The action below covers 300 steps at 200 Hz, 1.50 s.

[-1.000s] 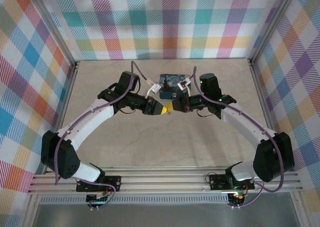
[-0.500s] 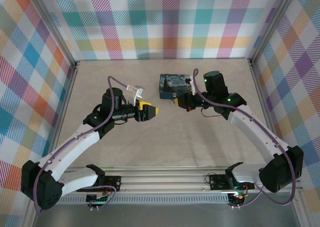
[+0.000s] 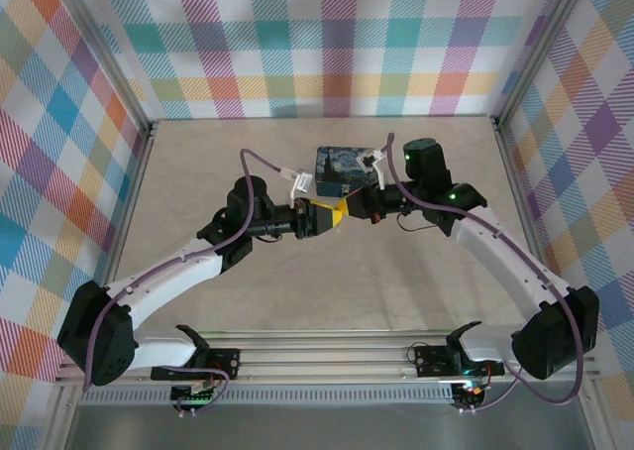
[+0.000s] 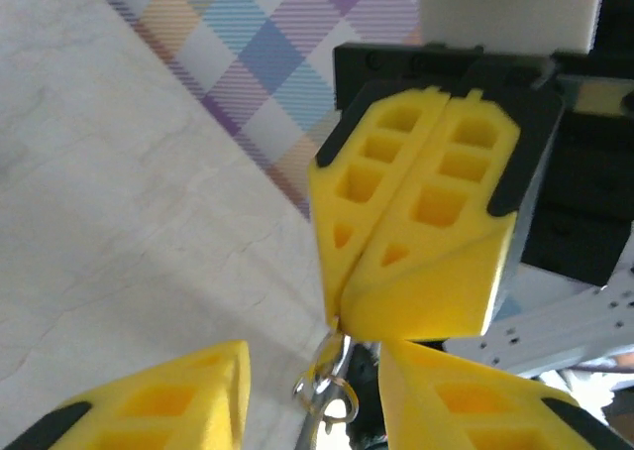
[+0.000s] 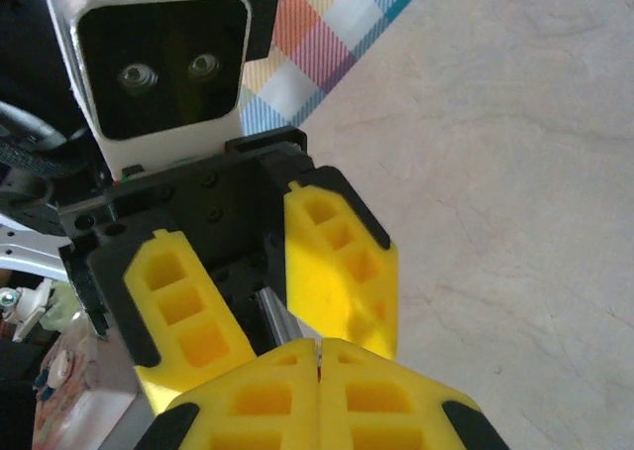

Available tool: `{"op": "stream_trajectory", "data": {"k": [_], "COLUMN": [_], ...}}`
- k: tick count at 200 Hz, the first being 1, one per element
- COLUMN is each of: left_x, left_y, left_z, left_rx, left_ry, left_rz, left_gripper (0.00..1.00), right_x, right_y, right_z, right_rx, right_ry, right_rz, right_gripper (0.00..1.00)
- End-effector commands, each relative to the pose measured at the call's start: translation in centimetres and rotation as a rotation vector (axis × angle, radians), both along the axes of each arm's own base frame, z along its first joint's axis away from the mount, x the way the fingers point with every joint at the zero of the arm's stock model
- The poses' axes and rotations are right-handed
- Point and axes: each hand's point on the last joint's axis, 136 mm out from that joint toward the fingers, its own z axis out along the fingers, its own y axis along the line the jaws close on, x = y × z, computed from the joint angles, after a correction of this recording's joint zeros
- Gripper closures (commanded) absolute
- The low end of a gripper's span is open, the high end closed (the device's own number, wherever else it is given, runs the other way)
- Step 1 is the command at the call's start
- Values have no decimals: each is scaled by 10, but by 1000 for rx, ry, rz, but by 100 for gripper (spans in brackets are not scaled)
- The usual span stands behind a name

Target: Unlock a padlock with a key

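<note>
- seen from above, two robot arms reach in from the near edge of a pale table (image 3: 198, 172) and meet tip to tip near its middle.
- the left gripper (image 3: 325, 215) and the right gripper (image 3: 344, 209) face each other, with their yellow tips touching or almost touching.
- just behind them, on the table, lies a dark-blue tin (image 3: 342, 165) with a swirly painted lid.
- in the left wrist view, the right gripper's two yellow fingers (image 4: 416, 222) are pressed flat together and point down.
- a thin silvery metal piece (image 4: 330, 386) with small loops hangs from their pinched tips, held above the table.
- i cannot tell whether this piece is the key or the padlock's shackle.
- the left gripper's own fingers (image 4: 149, 405) stand apart, one on each side of the hanging piece, with a gap on both sides.
- the right wrist view agrees: its own tips are closed against each other, and the left gripper's fingers (image 5: 337, 272) opposite are spread.
- plaid walls (image 3: 337, 44) in many colours surround the table.
</note>
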Motion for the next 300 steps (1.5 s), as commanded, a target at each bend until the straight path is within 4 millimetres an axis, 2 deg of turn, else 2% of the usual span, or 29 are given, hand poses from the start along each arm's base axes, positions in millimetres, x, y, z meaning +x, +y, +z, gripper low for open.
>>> {"op": "stream_trajectory", "data": {"k": [1,25,34,63,78,103,126,164,212,233,252,282,294,298,300], "left_x": [-4,-7,-8,-9,-9,-7,-5,-5,-11,-14,-18,-18,-16,-16,-16], "left_y": [-3,1,2,5,6,8,10,11,14,19,21,23,25,26,26], "left_z": [17,18,18,13,10,10,10,6,8,8,7,6,5,5,4], "left_rx": [-84,-80,-76,-59,-54,-50,-39,-20,-26,-22,-16,-6,5,14,19], "left_ry": [-35,-54,-61,-64,-60,-56,-56,-52,-27,-24,-18,-15,-15,-15,-14], "left_rz": [-20,-12,-13,-2,5,27,44,48,36,52,51,58,76,82,82], "left_gripper": [75,91,100,100,100,100,100,100,100,100,100,100,100,96,90], "right_x": [-10,-12,-12,-11,-8,-5,0,8,5,2,-3,-9,-8,-8,-8], "right_y": [9,11,12,12,12,12,14,15,17,18,19,22,22,22,21], "right_z": [6,5,5,6,9,15,16,13,3,-1,4,10,12,12,12], "right_rx": [60,74,76,80,79,97,111,127,184,187,211,224,224,221,219], "right_ry": [18,36,41,54,65,93,131,172,230,242,234,217,202,197,194], "right_rz": [85,106,109,98,77,53,31,-26,-29,-21,6,53,55,53,52], "right_gripper": [100,100,100,99,87,75,54,50,54,64,74,99,100,100,100]}}
